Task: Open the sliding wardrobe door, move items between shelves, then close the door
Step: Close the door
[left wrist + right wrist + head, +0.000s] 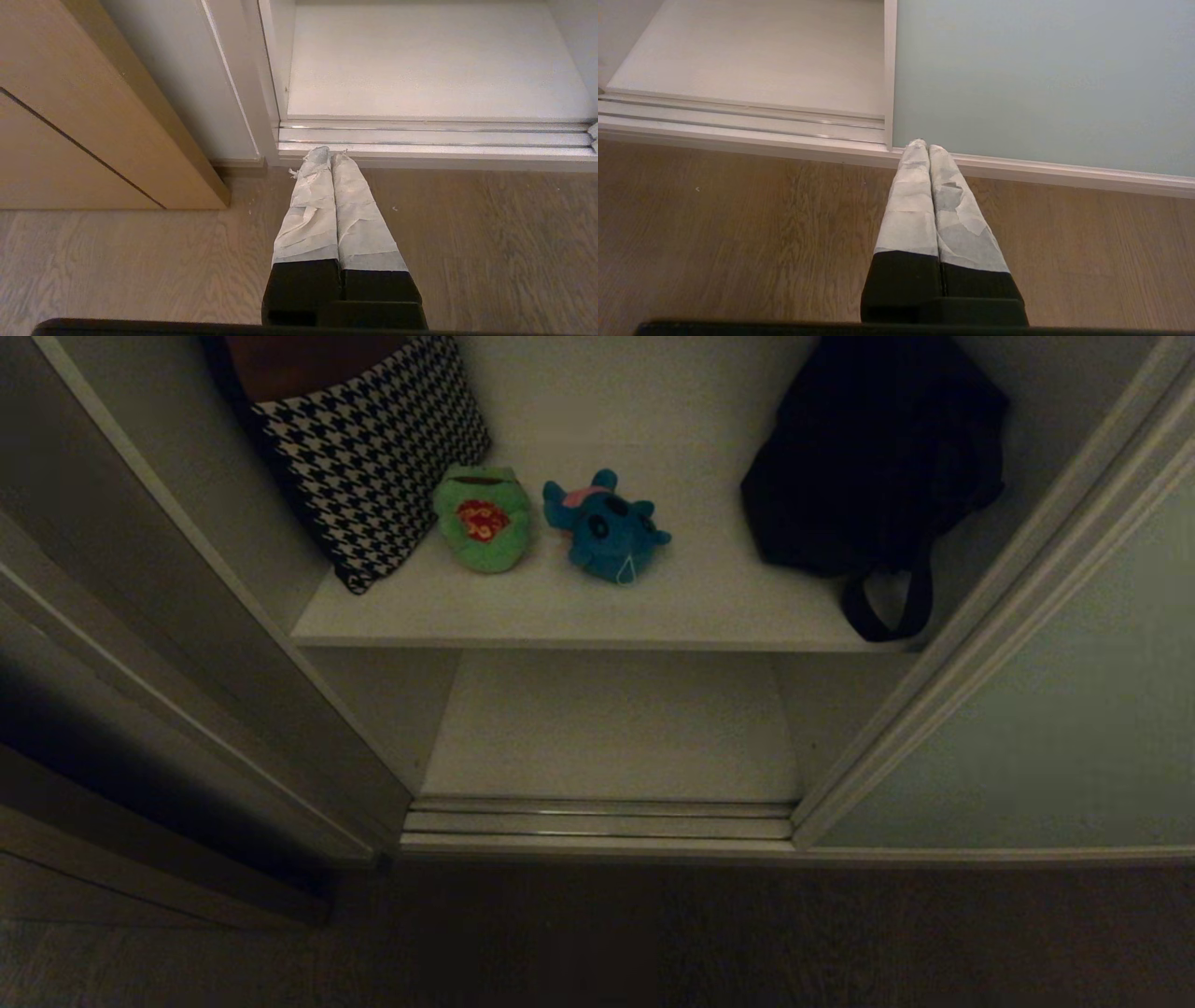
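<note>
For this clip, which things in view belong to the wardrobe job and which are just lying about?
Belong to the job:
- sliding wardrobe door, slid open to the right
- green frog plush and blue plush, side by side on the upper shelf
- bottom shelf, bare

Just lying about:
- houndstooth cushion, leaning left of the frog
- black bag, at the shelf's right

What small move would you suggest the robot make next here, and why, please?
Probably raise the left claw toward the green frog: the sliding wardrobe door stands open, both toys, including the blue one, lie on the upper shelf, and both claws hang shut above the floor.
</note>
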{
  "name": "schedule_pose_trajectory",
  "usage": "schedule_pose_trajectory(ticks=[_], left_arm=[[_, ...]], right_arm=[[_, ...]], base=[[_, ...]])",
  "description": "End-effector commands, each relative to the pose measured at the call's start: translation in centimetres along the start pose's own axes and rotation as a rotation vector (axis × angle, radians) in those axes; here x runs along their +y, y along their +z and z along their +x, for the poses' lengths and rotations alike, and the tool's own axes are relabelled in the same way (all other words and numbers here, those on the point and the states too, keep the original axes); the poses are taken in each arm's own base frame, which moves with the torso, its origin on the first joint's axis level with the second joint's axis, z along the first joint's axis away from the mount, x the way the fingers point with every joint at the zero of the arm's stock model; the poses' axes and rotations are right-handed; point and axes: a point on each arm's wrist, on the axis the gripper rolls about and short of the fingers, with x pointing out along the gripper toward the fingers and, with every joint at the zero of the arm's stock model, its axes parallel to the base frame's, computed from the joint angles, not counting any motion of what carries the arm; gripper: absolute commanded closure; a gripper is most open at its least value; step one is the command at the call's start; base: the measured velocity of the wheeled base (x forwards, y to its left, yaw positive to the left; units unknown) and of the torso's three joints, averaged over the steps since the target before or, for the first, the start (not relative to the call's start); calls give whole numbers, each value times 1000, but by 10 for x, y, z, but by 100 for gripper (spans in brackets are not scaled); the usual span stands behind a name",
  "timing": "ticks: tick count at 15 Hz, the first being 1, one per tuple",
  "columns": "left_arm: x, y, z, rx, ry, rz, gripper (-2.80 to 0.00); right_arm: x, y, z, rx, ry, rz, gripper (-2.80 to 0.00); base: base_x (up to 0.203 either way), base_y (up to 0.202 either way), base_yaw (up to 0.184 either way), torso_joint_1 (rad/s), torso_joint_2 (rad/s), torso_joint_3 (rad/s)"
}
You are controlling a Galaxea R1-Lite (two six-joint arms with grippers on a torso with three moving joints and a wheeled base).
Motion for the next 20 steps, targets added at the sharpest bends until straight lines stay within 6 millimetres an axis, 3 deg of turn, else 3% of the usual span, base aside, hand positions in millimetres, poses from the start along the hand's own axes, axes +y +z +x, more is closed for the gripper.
schedule_pose_trajectory(ticks=[1,8,10,12,15,18,20], left_arm=[[0,0,0,2,0,0,0],[0,0,0,3,0,0,0],[0,0,0,4,0,0,0],[0,0,0,4,0,0,0],[0,0,0,4,0,0,0],[0,0,0,4,0,0,0],[0,0,0,4,0,0,0]], right_arm=[[0,0,0,-3,0,0,0],[0,1,0,-6,-1,13,0],[-1,9,-3,-27,-14,8,0],[-1,41,-15,-43,-13,21,0],[-1,99,-55,-15,46,59,0],[1,138,-91,52,155,84,0],[0,158,-89,120,221,100,0]], base=[[0,0,0,0,0,0],[0,0,0,0,0,0],[0,0,0,0,0,0],[0,0,0,0,0,0],[0,0,0,0,0,0],[0,0,0,0,0,0],[0,0,0,0,0,0]])
